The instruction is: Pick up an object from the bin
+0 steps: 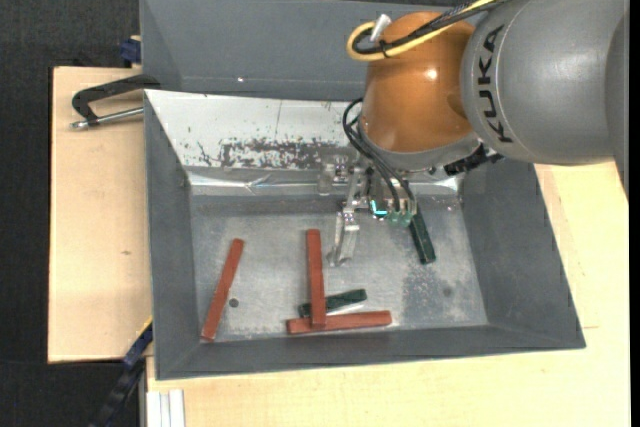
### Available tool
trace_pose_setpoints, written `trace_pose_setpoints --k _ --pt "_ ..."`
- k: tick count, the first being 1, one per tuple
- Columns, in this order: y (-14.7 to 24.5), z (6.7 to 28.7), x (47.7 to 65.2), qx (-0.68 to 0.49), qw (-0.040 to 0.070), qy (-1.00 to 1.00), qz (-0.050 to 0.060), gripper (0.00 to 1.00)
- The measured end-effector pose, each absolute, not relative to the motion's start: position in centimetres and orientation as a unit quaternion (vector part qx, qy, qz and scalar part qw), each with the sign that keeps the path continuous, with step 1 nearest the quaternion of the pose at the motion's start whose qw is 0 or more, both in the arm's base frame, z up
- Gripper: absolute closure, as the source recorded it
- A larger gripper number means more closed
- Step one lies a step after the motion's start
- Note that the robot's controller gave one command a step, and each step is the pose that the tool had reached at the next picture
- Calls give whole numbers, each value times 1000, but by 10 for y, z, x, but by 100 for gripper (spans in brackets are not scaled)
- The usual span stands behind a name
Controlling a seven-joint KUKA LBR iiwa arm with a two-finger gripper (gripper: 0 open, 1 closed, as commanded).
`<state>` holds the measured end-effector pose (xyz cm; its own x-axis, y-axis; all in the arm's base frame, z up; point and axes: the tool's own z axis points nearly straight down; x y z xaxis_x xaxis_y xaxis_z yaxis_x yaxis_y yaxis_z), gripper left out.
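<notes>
1. Overhead, the arm (560,65) comes in from the right, and its orange cover (415,85) hangs above the back middle of the grey bin (170,245).
2. Below that cover the gripper (352,233) hangs low over the bin floor, a little behind the middle and close to the back wall.
3. Whether the gripper is wide or narrow cannot be told, because its metal parts bunch together under the cover and this angle does not separate them.
4. Just to its right lies a dark green stick (422,241), tilted, with its far end close under the wrist hardware. It seems to rest on the floor apart from the gripper, though that far end is too crowded to be sure.
5. Just in front of the gripper and slightly to the left lies an upright red stick (315,270), running from front to back. Its far end is near the gripper's tip, and I cannot tell whether the two touch.
6. The near end of the upright red stick crosses a flat red stick (345,321) that lies along the front wall. A small dark green piece (347,298) lies just beside that crossing, on its right.
7. Well apart, on the left of the floor, a third red stick (222,290) lies tilted and alone.
</notes>
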<state>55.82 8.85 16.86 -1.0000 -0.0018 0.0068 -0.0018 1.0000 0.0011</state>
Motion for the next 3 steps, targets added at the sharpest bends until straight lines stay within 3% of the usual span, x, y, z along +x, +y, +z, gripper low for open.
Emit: trace_pose_setpoints --k 1,2,3 --pt "88 172 560 0 0 -1000 -1 0" --pt "86 161 552 19 -5 -1000 -1 0" --pt "94 125 533 149 1 -989 0 0"
